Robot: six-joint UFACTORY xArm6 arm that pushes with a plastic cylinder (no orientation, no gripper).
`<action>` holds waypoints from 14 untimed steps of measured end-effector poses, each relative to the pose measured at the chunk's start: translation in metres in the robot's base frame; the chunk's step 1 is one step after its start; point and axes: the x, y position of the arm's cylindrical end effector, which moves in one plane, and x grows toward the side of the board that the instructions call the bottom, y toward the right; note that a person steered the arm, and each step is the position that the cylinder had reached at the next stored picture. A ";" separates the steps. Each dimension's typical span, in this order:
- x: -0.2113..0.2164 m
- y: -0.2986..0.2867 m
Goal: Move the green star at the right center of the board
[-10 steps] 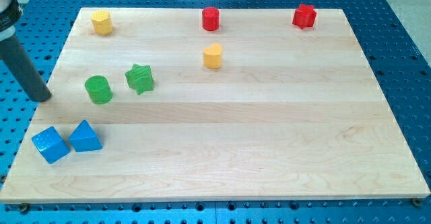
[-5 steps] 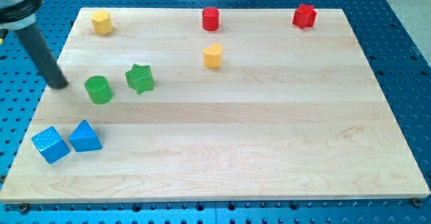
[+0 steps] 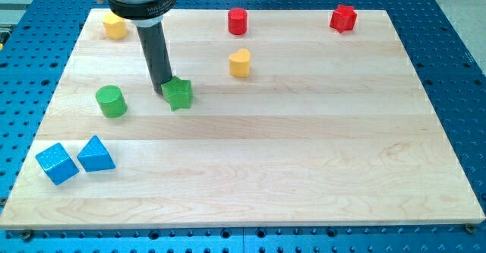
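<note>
Robotics lab bench, blue perforated metal table [image 3: 456, 71], pale wooden board [image 3: 304, 169], small coloured test blocks

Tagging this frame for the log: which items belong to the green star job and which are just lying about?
In the job:
green star
my tip, against the star's left side

Lying about:
green cylinder
blue cube
blue triangular block
two yellow blocks
red cylinder
red star-like block

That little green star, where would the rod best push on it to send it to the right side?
On its left face, coming from the view's left. My tip sits right against the green star there; aim at the middle, since its points could make it spin.
</note>
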 end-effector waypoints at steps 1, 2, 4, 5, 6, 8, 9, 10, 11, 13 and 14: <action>0.002 -0.020; 0.024 -0.014; 0.032 0.090; 0.056 0.113; 0.045 0.196; 0.006 0.173; 0.004 0.173; 0.008 0.280; -0.013 0.265; -0.034 0.327; -0.048 0.343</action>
